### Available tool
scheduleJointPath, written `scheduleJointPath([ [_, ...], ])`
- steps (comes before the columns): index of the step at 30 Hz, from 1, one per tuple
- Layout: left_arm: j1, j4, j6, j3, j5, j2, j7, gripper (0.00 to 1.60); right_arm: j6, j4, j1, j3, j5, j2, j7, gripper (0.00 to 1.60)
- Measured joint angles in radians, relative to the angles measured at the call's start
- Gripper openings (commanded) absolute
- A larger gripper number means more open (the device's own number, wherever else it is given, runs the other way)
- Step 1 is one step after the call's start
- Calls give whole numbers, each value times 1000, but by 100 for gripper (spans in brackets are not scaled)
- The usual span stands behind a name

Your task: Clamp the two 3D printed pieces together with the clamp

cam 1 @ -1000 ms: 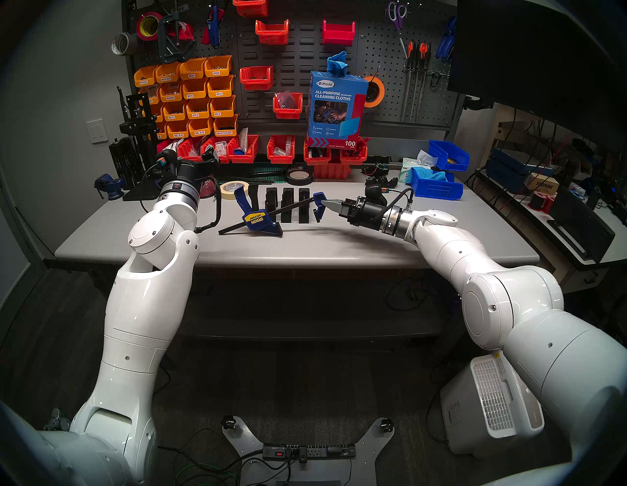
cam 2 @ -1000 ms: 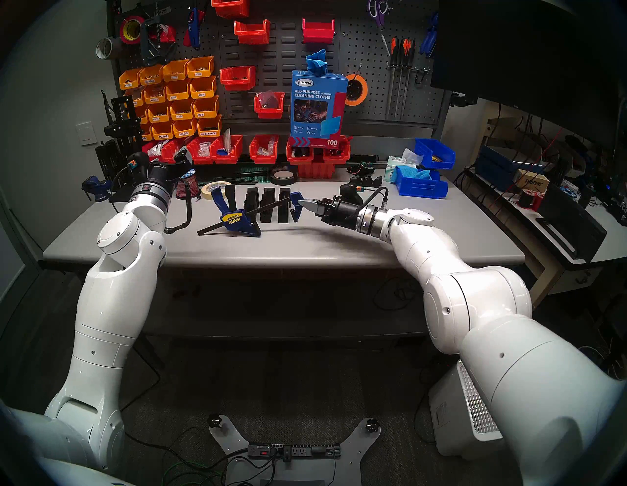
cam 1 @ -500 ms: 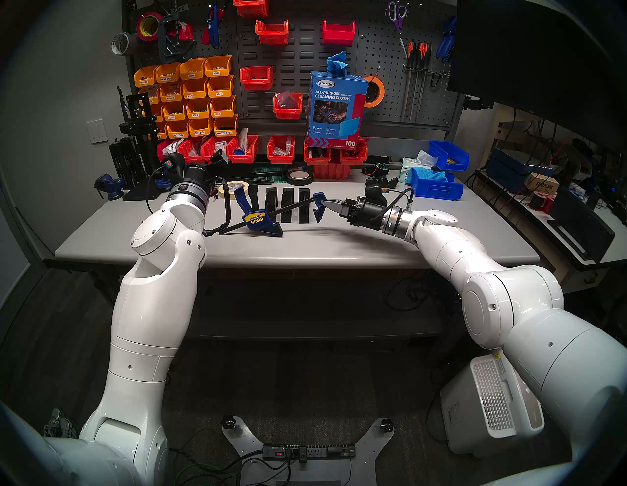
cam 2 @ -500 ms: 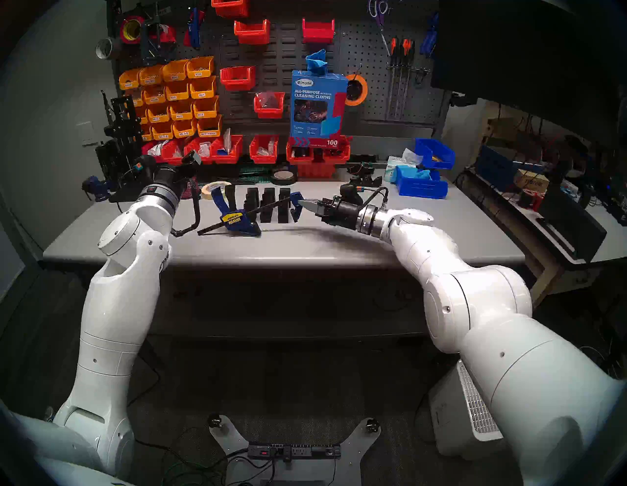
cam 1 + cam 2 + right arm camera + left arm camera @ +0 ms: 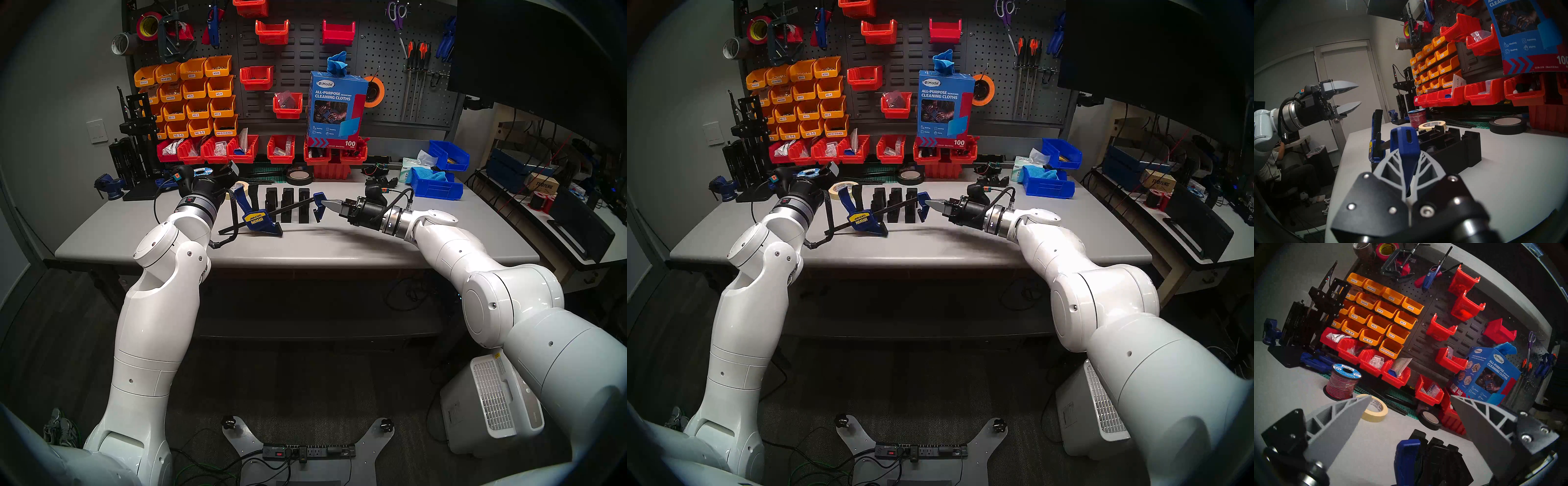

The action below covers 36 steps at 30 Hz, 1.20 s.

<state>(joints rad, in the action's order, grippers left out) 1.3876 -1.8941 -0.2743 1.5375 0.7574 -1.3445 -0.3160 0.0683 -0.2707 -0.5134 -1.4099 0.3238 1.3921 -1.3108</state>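
Grey laminate counter (image 5: pixel 339 244), broad and smooth, rounded front edge. Behind it one blue carton (image 5: pixel 336 105) printed "UiMade ALL-PURPOSE CLEANING CLOTHS", "100". Orange bins (image 5: pixel 190 98) carry labels: M3-4, M3-8, M2.5-5, M4-0.7 X 6 HEX.

One clamp (image 5: pixel 261 220), blue plastic, yellow-and-black "IRWIN QUICK-GRIP" label, thin black bar slanting across the counter's middle. Right gripper (image 5: pixel 327 204): grey ribbed jaws pressed together on the clamp's blue end piece. Left gripper (image 5: pixel 1354 95): jaws wide apart, empty, in the air above the clamp's handle end.

Two 3D printed pieces (image 5: pixel 288 203), matte black, three chunky blocks showing, standing on the counter between the clamp's blue ends.

One wire spool (image 5: pixel 1344 380), red-black, label "NAOEVO 18, 100". Two tape rolls: cream (image 5: pixel 1376 409), black (image 5: pixel 1429 418).
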Motion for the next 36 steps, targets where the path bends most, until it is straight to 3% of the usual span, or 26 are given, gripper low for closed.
scheduleJointPath([
  [20, 36, 28, 1, -1, 51, 39, 122, 160, 6, 11, 6, -1, -2, 1, -3, 0],
  [36, 44, 81, 5, -29, 46, 60, 167, 160, 10, 20, 10, -3, -3, 2, -6, 0],
])
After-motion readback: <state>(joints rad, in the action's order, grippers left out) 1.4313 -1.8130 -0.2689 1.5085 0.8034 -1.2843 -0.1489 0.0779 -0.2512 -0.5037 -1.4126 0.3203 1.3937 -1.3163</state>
